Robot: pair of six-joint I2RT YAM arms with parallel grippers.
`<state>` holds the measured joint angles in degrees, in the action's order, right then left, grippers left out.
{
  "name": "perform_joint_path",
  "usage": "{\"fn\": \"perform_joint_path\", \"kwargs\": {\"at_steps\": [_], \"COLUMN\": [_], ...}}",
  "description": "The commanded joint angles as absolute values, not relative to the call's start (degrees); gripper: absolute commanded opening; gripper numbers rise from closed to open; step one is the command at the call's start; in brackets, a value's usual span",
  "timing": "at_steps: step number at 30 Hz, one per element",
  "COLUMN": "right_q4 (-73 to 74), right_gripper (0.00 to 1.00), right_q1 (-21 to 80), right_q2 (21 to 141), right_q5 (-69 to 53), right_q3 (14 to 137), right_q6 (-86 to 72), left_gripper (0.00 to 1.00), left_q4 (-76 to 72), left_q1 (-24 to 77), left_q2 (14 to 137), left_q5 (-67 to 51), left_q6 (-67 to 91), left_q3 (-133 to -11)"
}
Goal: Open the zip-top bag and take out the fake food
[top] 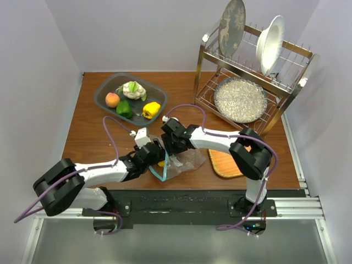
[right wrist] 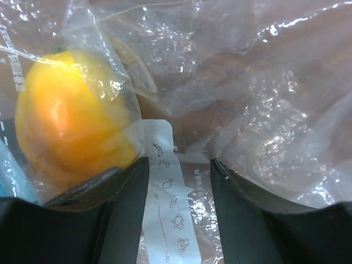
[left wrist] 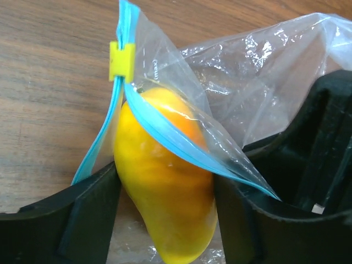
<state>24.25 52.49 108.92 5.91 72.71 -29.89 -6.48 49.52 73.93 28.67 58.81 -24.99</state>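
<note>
The clear zip-top bag [top: 190, 160] lies on the wooden table near the front, its teal-blue zip strip [left wrist: 165, 137] open and a yellow slider [left wrist: 121, 59] at one end. An orange-yellow fake fruit [left wrist: 165, 187] sits in the bag's mouth, also seen through the plastic in the right wrist view [right wrist: 66, 126]. My left gripper [left wrist: 165, 220] is shut on this fruit, one finger against each side. My right gripper [right wrist: 179, 176] rests open on the bag, its fingers on either side of the white label [right wrist: 168, 214]. In the top view both grippers meet over the bag, left gripper [top: 158, 159] beside right gripper [top: 175, 155].
A grey tray [top: 102, 93] at the back left holds a peach [top: 112, 99], a cauliflower [top: 134, 89], a green pepper [top: 124, 109] and a yellow pepper [top: 151, 110]. A woven orange mat [top: 223, 163] lies right of the bag. A metal dish rack [top: 291, 82] with plates stands back right.
</note>
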Motion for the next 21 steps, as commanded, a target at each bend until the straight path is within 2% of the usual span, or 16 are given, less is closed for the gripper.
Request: {"fn": "perform_joint_path", "kwargs": {"at_steps": [1, 7, 14, 21], "right_q4": [22.5, 21.5, 21.4, 21.4], "right_gripper": [0.45, 0.23, 0.19, 0.19], "right_q1": [51.6, 47.9, 47.4, 47.2], "right_q2": [106.1, 104.6, 104.1, 103.5], "right_q5": [5.3, 9.1, 12.1, 13.4], "right_q3": [71.3, 68.6, 67.8, 67.1], "right_q6": [-31.3, -33.7, -34.0, -33.9], "left_gripper": [0.57, 0.36, 0.31, 0.29], "left_q4": [-7.1, -1.5, 5.3, 18.5], "left_q1": [50.4, 51.2, 51.3, 51.2], "left_q2": [73.0, 65.6, 56.2, 46.0], "left_q5": [28.9, 28.9, 25.8, 23.6], "left_q6": [57.1, 57.1, 56.9, 57.0], "left_q3": [-26.4, -25.6, -24.6, -27.5]}}
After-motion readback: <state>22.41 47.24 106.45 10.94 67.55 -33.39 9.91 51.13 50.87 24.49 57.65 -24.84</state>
